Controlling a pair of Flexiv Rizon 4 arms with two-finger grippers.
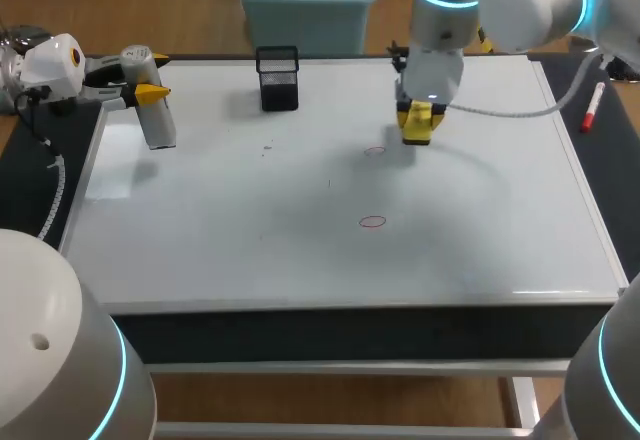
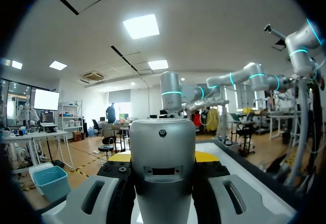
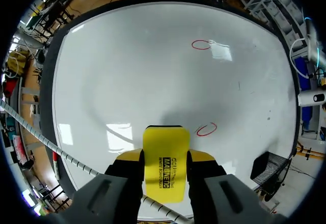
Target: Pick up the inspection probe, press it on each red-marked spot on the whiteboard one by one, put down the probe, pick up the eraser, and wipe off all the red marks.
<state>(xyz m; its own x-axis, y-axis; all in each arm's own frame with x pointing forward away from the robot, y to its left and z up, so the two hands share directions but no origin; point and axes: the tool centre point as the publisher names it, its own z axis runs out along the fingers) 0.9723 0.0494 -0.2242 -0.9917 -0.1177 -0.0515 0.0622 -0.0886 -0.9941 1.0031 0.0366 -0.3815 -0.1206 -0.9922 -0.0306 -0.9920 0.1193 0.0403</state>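
Yellow eraser (image 3: 164, 145), probably light and stiff, pinched across its narrow sides by my right end effector (image 3: 165, 158), over the whiteboard (image 3: 127, 71) beside a red mark (image 3: 206, 129); my left end effector (image 2: 163, 157) clamps the probe (image 2: 163, 178).

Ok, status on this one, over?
Left fingers shut on probe, at whiteboard's left edge. Right fingers shut on eraser, beside one of two red marks, both unwiped. Mesh basket stands apart from both.

Eraser (image 1: 416, 123) beside mark (image 1: 374, 150); probe (image 1: 156, 118) far left
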